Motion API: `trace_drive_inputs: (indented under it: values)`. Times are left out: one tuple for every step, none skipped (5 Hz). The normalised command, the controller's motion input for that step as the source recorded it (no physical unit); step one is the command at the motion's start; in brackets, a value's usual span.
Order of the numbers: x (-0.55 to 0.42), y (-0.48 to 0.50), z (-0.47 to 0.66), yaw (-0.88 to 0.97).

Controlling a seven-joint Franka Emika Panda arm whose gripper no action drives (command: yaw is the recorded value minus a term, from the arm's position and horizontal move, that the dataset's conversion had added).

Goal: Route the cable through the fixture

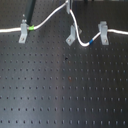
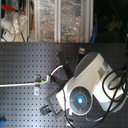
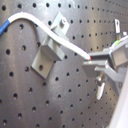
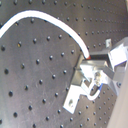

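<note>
white cable point(image 4: 47, 21) arcing over perforated board point(image 4: 35, 75), end effector point(image 4: 90, 61) gripping it

My white cable point(image 1: 52, 18) runs across the perforated counter point(image 1: 60, 85) in the first exterior view, green band point(image 1: 31, 28) by one clip, blue band point(image 1: 90, 42) past the middle clip, lifted between.

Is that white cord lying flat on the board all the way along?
No: in the first exterior view the cable rises off the black board in a peak between the brackets, toward the gripper above.
</note>
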Motion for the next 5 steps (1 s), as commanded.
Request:
trace_drive_inputs:
  values:
    - [-0.013, -0.008, 0.00, -0.19]
    - [0.000, 0.000, 0.01, 0.00]
    - [-0.225, 0.172, 0.48, -0.11]
    - [-0.029, -0.022, 0.00, 0.00]
    - [-0.316, -0.154, 0.26, -0.24]
